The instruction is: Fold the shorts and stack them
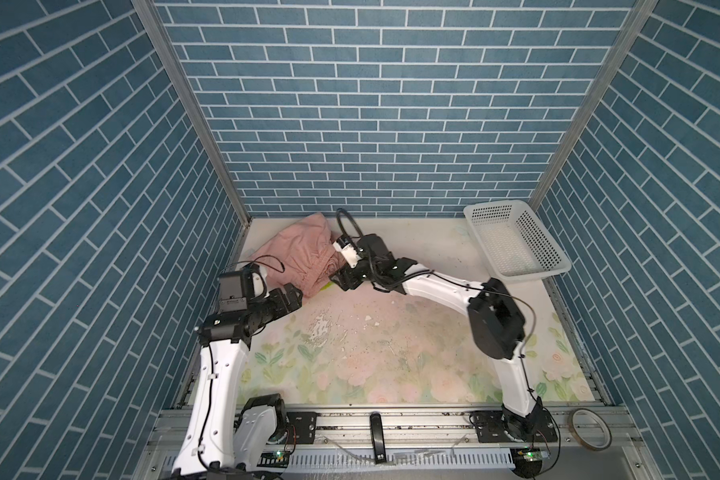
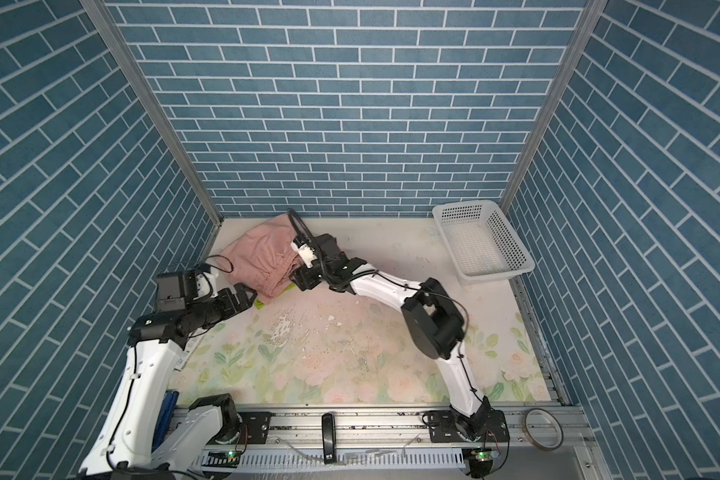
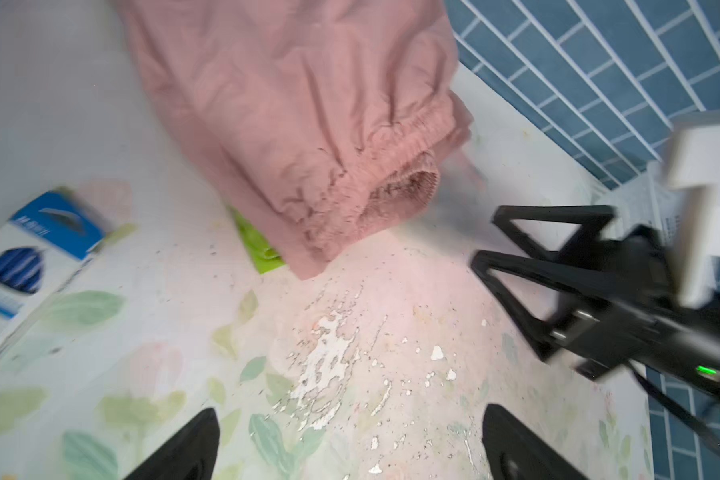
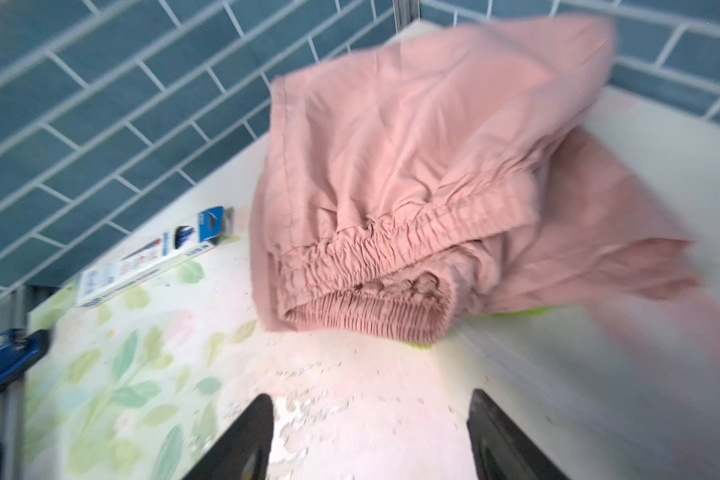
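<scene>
At the far left corner, the pink shorts (image 1: 298,253) lie folded atop the green shorts (image 3: 258,249).
The left gripper (image 1: 294,297) and right gripper (image 1: 339,280) both hang open and empty at the stack's near edge. The waistband end faces right, just beside the right gripper.

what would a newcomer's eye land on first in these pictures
The folded pink shorts heaped in the far left corner of the table stand out first, with a sliver of lime green shorts peeking out beneath them. The left claw and right claw sit open by the pile's near edge, holding nothing. A white basket stands in the far right corner.
</scene>
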